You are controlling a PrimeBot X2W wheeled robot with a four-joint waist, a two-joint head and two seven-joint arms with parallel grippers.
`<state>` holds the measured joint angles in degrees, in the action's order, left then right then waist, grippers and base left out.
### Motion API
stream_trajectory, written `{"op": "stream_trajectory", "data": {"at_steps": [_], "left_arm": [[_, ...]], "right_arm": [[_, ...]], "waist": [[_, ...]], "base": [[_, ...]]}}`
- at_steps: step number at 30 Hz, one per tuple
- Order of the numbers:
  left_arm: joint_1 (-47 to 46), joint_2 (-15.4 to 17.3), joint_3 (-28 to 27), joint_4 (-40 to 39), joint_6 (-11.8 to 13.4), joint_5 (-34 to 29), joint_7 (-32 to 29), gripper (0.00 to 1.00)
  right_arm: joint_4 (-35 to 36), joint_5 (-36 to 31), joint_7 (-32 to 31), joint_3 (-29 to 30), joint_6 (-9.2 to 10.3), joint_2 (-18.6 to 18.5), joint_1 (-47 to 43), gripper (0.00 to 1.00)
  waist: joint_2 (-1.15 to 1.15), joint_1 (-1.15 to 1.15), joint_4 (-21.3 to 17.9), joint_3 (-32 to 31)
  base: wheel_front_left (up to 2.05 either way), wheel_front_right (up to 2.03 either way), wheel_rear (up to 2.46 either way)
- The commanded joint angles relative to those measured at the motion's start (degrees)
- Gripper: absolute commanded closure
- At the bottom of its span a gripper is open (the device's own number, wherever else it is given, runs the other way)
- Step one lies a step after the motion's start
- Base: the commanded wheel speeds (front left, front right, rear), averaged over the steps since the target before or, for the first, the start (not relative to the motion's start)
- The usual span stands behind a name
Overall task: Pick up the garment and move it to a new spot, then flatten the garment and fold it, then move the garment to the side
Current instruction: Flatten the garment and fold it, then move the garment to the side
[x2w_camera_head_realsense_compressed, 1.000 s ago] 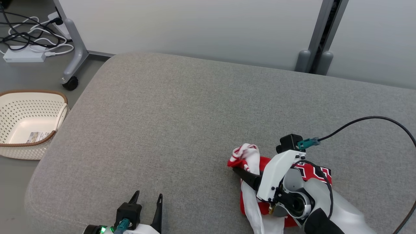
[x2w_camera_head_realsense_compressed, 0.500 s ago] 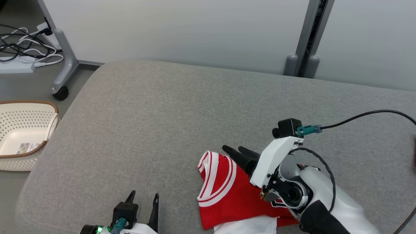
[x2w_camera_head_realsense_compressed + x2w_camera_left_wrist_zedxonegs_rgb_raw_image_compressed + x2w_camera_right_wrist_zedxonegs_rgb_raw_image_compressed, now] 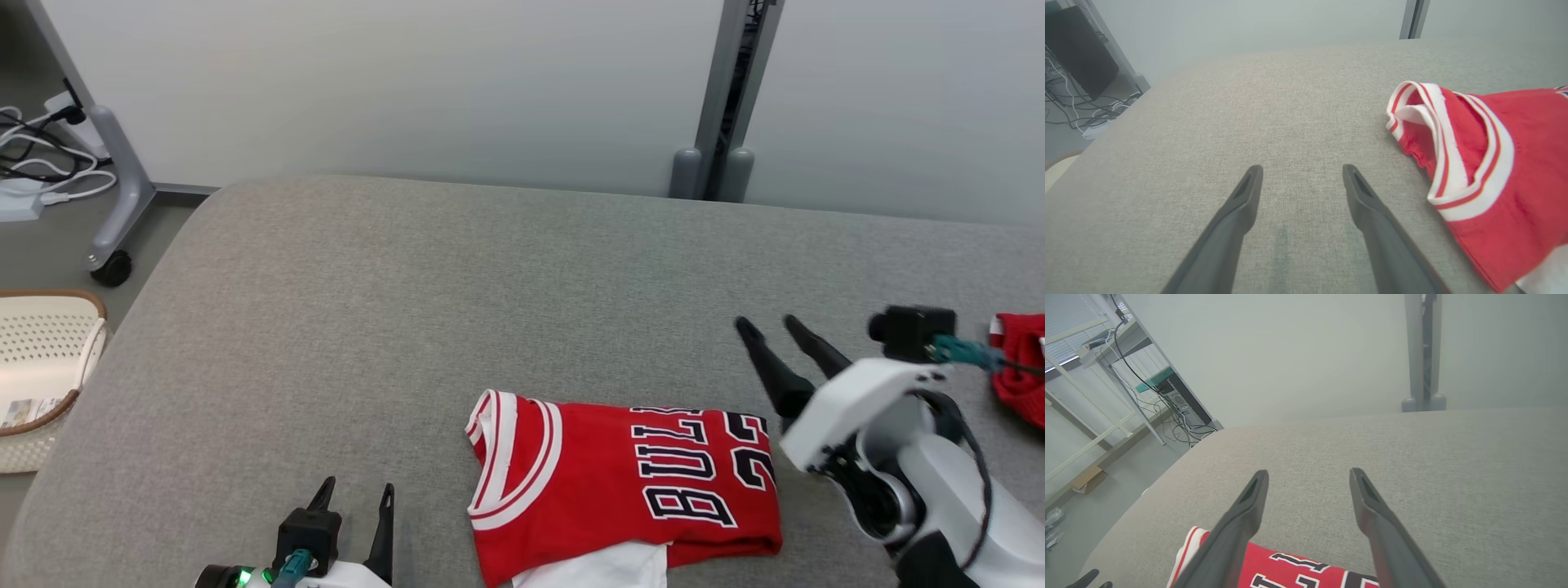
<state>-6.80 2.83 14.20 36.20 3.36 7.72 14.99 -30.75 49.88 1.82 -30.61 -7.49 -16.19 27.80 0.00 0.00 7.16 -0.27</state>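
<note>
Looks flattened and folded already, with garment [image 3: 620, 482] flat on grey cushion [image 3: 408, 286], left claw [image 3: 357, 488] and right claw [image 3: 766, 322] both spread empty; still needs moving aside.

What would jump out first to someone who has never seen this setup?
The bright red jersey with black-and-white lettering, lying on the grey cushion near its front edge, grabs the eye. Just right of it is the right tool, spread open and empty; the left tool sits open at the lower left.
</note>
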Motion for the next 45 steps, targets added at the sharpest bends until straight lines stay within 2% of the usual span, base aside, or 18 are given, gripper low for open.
{"op": "stream_trajectory", "data": {"at_steps": [1,7,15,32,45], "left_arm": [[0.3,0.2,0.0,-0.3,-0.1,-0.3,0.2,0.0],[0.8,0.2,0.1,-1.3,-0.3,-0.4,0.2,0.0],[1.5,0.2,0.4,-2.3,-0.5,-0.5,0.2,0.0],[1.5,0.2,-0.1,-3.0,-0.9,-1.5,0.2,0.0],[2.3,0.2,-1.2,-10.0,0.4,-1.9,0.2,0.0]], "right_arm": [[-0.1,-0.9,1.5,1.0,-0.02,-0.9,-1.9,0.0],[-1.7,-6.0,7.0,6.8,-0.02,-2.0,-9.2,0.0],[-1.9,-7.6,9.6,11.9,-0.02,1.0,-16.1,0.0],[1.6,-9.8,7.3,15.5,-0.02,2.9,-19.3,0.0],[3.5,-11.2,5.9,16.9,-0.02,3.0,-20.2,0.0]], "waist": [[0.0,0.0,-0.5,-0.1],[0.0,0.0,-2.3,-0.2],[0.0,0.0,-3.9,-0.1],[0.0,0.0,-4.5,0.0],[0.0,0.0,-3.7,0.6]], "base": [[0.0,0.0,0.0],[0.0,0.0,0.0],[0.0,0.0,0.0],[0.0,0.0,0.0],[0.0,0.0,0.0]]}}
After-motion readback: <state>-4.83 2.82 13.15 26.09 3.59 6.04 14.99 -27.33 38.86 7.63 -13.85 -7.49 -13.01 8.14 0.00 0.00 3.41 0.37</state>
